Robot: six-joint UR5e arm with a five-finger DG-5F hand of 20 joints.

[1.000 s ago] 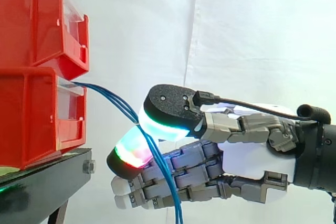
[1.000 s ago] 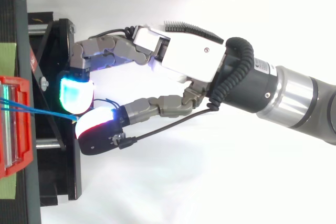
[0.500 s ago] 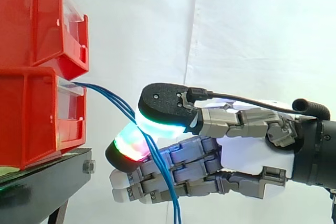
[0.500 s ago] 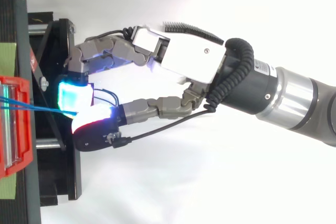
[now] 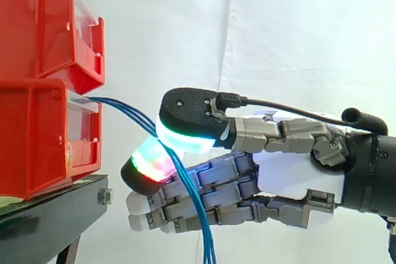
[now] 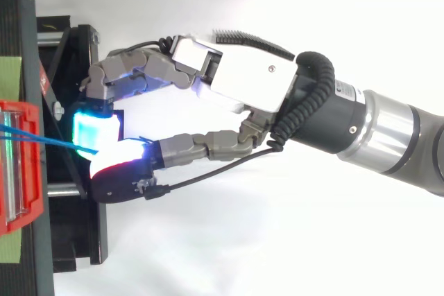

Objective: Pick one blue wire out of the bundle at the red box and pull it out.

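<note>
Where the blue wires (image 5: pixel 127 106) come out of the lower red bin (image 5: pixel 37 134) on the black stand (image 5: pixel 55 205), the hand (image 5: pixel 297 174) has its glowing thumb and finger pads pressed together on them, pinching them near the bin before they hang down.

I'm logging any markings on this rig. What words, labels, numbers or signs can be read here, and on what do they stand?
Black wrist section of the arm: a small white marking, too small to read.
Red bins, black stand, hand, blue wires: no text to be seen.
</note>
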